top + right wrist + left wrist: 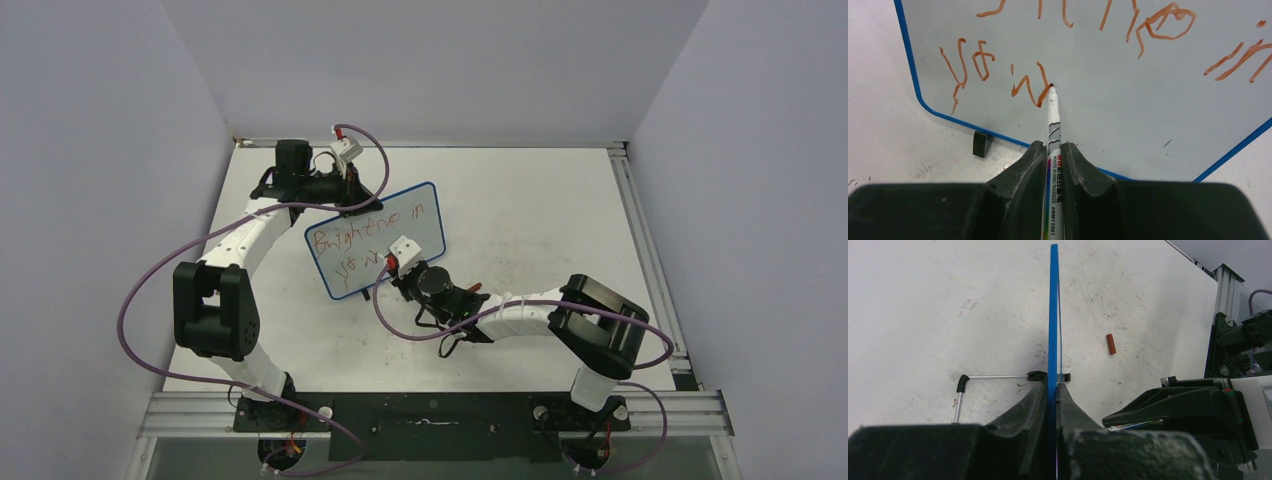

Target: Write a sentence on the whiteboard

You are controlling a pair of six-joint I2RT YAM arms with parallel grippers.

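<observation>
Whiteboard, blue-framed, stands at centre of the tabletop, left end effector clamped on its far edge. Red sentence runs two scrawled lines. Right end effector grips a white marker, tip touching the lower line.

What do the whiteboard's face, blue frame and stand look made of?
Small blue-framed whiteboard's face: smooth, coated-looking sheet; red lettering sits crisp on it. Thin blue frame: probably plastic, evenly coloured, matte. Stand: thin shiny metal wire, likely, with black caps.

Left claw, right claw: both shut
</observation>
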